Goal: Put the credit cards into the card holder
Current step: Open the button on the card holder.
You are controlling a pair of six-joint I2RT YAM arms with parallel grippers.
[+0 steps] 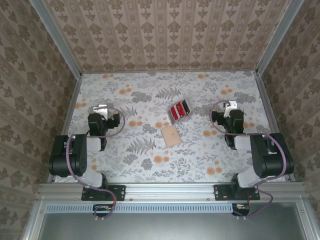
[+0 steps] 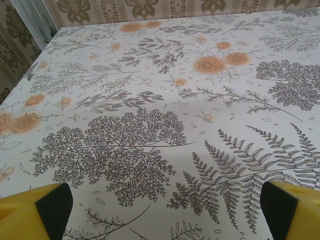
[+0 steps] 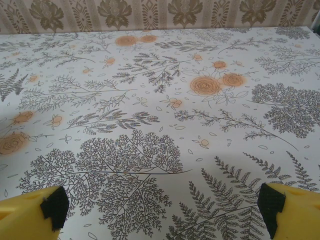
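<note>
Top external view: the card holder [image 1: 170, 135] lies flat on the floral table [image 1: 150, 165], near its middle, tan face up. At this size I cannot tell whether it is folded shut or what its pockets hold. The credit cards [image 1: 180, 111] are outside the card holder, in a clear box on the table just beyond it and slightly to its right, close but not touching. They form a small overlapping cluster, red with white and dark bands, and I cannot count them. My left gripper [image 1: 102, 108] hangs well to the left of the card holder and my right gripper [image 1: 230, 106] well to its right, both apart from the holder and the cards. Left wrist view: my left gripper [image 2: 165, 207] has its yellow fingers [image 2: 30, 212] with dark pads spread wide at the two lower corners, with bare patterned cloth between them and nothing gripped. Right wrist view: my right gripper [image 3: 162, 210] stands the same way, fingers [image 3: 292, 207] far apart above bare cloth and holding nothing.
</note>
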